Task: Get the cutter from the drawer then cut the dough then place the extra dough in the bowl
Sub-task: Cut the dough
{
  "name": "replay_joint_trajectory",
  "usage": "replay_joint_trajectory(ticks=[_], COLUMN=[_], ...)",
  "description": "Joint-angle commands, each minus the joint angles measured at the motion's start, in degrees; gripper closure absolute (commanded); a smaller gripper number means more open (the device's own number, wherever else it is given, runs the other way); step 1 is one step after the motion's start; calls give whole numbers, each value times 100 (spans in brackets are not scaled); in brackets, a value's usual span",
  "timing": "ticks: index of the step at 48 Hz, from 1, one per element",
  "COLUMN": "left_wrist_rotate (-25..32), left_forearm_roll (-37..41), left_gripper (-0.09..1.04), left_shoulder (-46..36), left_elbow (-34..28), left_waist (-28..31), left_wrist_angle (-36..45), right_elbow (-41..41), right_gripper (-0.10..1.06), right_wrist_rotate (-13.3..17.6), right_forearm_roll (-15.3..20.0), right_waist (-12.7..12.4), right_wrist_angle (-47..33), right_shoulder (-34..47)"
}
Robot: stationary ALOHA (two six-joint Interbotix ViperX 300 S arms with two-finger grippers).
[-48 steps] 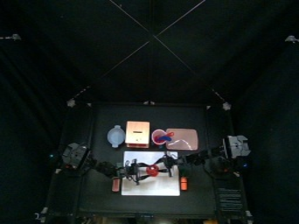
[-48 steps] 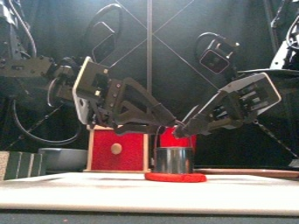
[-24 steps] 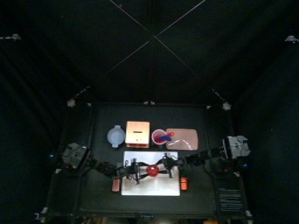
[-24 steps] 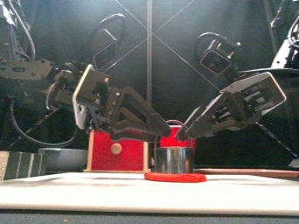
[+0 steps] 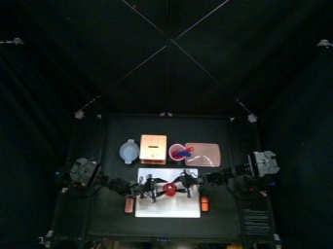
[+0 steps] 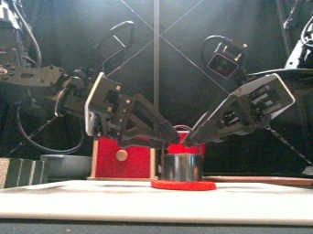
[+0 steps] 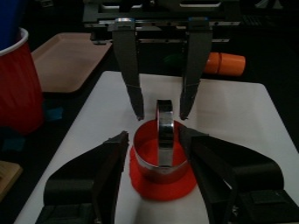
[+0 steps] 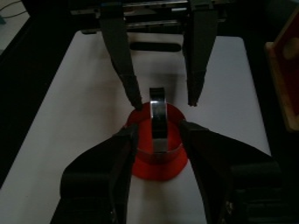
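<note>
The round metal cutter [image 6: 184, 167] stands upright on the red dough disc [image 6: 184, 185], in the middle of the white cutting board [image 5: 147, 176]. My left gripper [image 6: 171, 143] comes down on it from the left and my right gripper [image 6: 192, 139] from the right. Their tips meet just above the cutter's top. In the left wrist view my left gripper [image 7: 158, 138] is open, its jaws spread either side of the cutter [image 7: 165, 131] and dough [image 7: 158, 171]. In the right wrist view my right gripper [image 8: 156, 129] is open too, straddling the cutter [image 8: 156, 118].
Behind the board stand the wooden box [image 5: 154, 148] with its red drawer front [image 6: 123, 155], the blue-grey bowl [image 5: 128, 150] to its left, and the pink tray [image 5: 205, 156] with the red cup [image 5: 180, 152] to its right.
My left arm has shifted slightly lower and closer over the cutter. The cutter, the dough and my right arm have stayed where they were.
</note>
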Motion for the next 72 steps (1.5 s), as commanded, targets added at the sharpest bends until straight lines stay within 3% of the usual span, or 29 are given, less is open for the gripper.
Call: replay_joint_trajectory(ticks=[1,10,23,39,56,72], left_wrist_rotate=[0,-9,0,-53,-70,-334], left_forearm_roll=[158,185,202,185,-132,-475], left_gripper=[8,12,35,37,37,37], left_shoulder=[-53,-53,-53,53,457,914], left_elbow=[-79,-79,-53,-9,-97,-185], left_waist=[18,18,62,44,-176,-545], left_wrist_angle=[44,132,246,1011,1283,1389], right_elbow=[-35,-53,-79,-114,-141,-114], right_gripper=[20,31,37,37,38,38], right_wrist_rotate=[9,9,26,105,105,97], right_forearm_roll=[-105,-167,-149,-123,343,1011], right_waist=[-9,-26,-26,-9,44,396], right_wrist_angle=[-26,105,202,387,387,123], right_shoulder=[-202,-193,-141,9,606,1213])
